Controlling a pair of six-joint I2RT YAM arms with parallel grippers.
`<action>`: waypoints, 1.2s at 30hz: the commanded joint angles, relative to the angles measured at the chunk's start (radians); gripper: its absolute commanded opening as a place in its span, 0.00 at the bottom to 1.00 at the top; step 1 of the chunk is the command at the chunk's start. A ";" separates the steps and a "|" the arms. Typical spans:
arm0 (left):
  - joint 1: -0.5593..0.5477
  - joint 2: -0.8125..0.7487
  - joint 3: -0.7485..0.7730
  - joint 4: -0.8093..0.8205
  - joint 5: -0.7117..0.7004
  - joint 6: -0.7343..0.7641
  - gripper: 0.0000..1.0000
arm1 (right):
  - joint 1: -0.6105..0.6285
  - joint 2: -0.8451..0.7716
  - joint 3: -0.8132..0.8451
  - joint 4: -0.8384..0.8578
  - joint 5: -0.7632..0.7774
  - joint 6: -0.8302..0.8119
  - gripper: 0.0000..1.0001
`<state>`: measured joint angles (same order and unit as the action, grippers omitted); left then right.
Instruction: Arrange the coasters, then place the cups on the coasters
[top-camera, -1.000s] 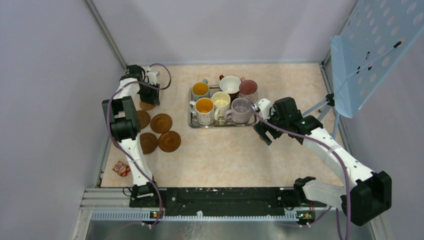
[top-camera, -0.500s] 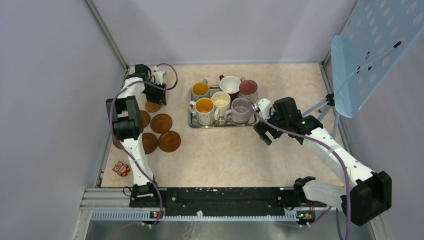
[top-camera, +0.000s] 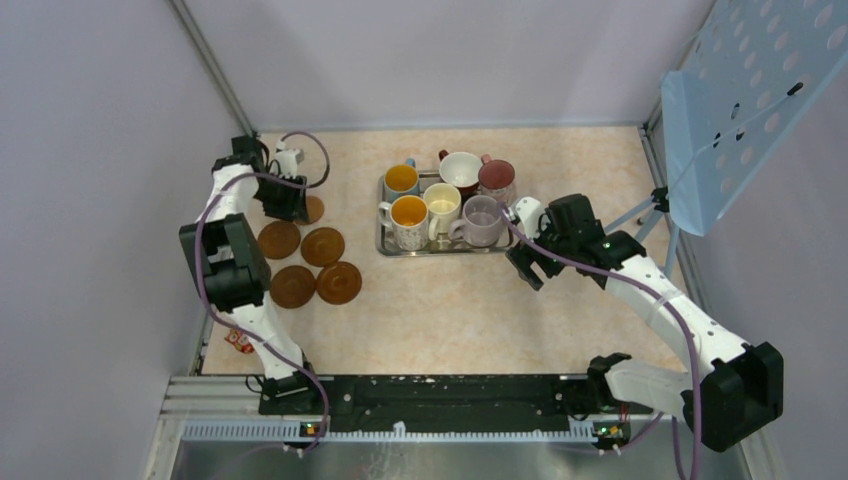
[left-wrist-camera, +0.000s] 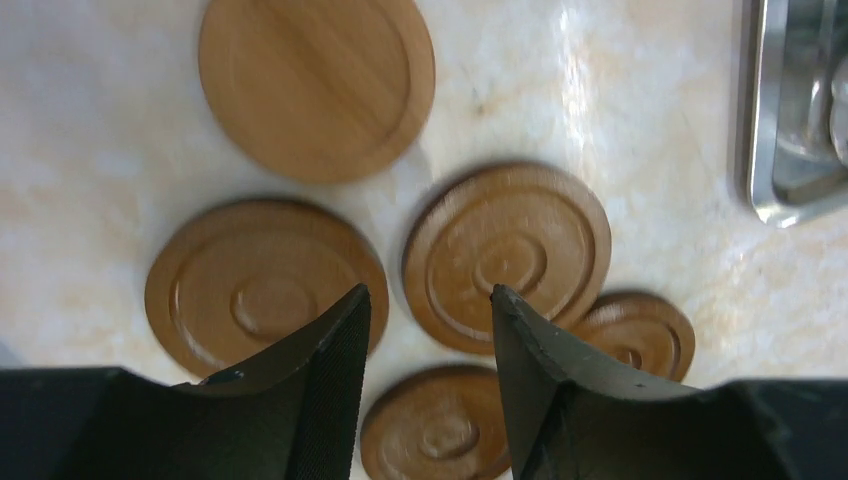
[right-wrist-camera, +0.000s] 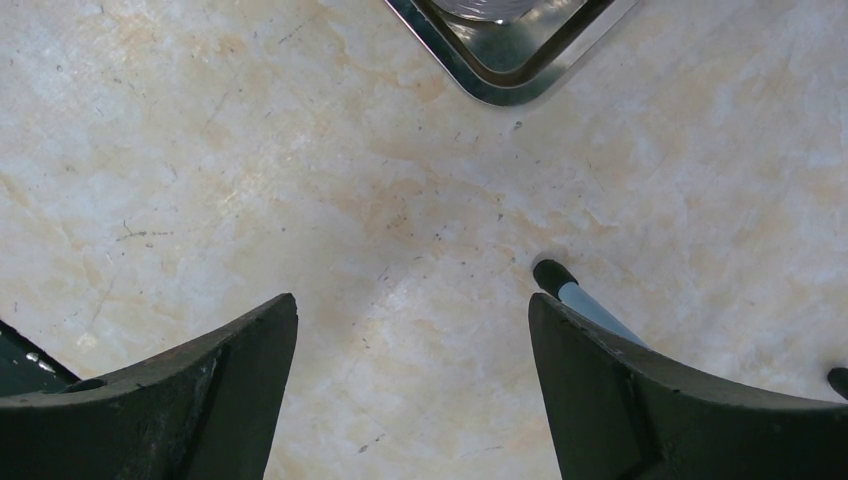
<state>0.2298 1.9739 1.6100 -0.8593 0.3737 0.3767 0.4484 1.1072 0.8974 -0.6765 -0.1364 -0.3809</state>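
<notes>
Several brown coasters lie at the table's left: one (top-camera: 279, 239), another (top-camera: 322, 246), and more in front of them (top-camera: 338, 283). A further coaster (top-camera: 314, 208) peeks out beside my left gripper (top-camera: 285, 200). In the left wrist view that gripper (left-wrist-camera: 430, 300) hangs open and holds nothing above the coasters: a smooth-faced one (left-wrist-camera: 316, 85) and ringed ones (left-wrist-camera: 507, 255) (left-wrist-camera: 265, 285). Several cups stand in the steel tray (top-camera: 383, 243), among them the lilac cup (top-camera: 482, 218) and the white patterned cup (top-camera: 408, 218). My right gripper (top-camera: 528, 262) (right-wrist-camera: 412, 310) is open over bare table, right of the tray.
A blue perforated panel (top-camera: 750, 90) on a stand rises at the right; one stand foot (right-wrist-camera: 560, 280) rests by my right fingers. The tray's corner (right-wrist-camera: 480, 85) shows in the right wrist view. A small red packet (top-camera: 237, 340) lies near the left wall.
My left gripper has widened, let go of the far coaster and risen; the arm's elbow swung toward the left wall. The right arm has not moved.
</notes>
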 joint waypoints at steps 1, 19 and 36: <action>0.002 -0.143 -0.116 -0.038 0.005 0.069 0.53 | -0.003 -0.022 0.013 0.035 -0.018 0.013 0.84; -0.159 -0.262 -0.393 0.022 -0.023 0.091 0.48 | -0.004 -0.028 0.022 0.026 -0.007 0.007 0.84; -0.227 -0.357 -0.565 0.024 -0.027 0.115 0.51 | -0.003 -0.039 0.011 0.027 -0.008 0.007 0.84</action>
<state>0.0166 1.6741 1.0794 -0.8375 0.3454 0.4667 0.4484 1.0973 0.8974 -0.6697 -0.1406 -0.3805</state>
